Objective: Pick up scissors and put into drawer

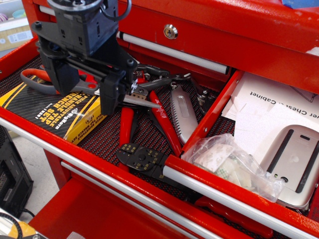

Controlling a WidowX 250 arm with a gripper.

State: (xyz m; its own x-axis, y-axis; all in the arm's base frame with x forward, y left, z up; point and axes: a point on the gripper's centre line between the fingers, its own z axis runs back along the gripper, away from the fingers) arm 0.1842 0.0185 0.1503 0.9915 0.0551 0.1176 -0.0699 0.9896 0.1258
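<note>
The black gripper (92,84), a blocky plastic-and-metal body with two thick dark fingers pointing down, hangs over the wide drawer (149,134) lined with black mesh. Its fingers straddle the scissors (75,84), whose orange-and-grey loop handle curves out to the left of the gripper while the pointed silver blades stick out to the right. Whether the fingers actually press on the scissors cannot be told; the jaws stand a little apart, close around the pivot area.

Just below the gripper lies a flat black-and-yellow box (60,112) with printed lettering. To the right of the gripper sit red-handled pliers (149,132) and a grey utility knife.

Further right of the gripper, past a red metal divider, is the narrower drawer (224,191) with a round silver bar handle. It holds white printed paper (269,112), a smooth silver mouse (294,162) and a crinkled clear plastic bag (229,162).
</note>
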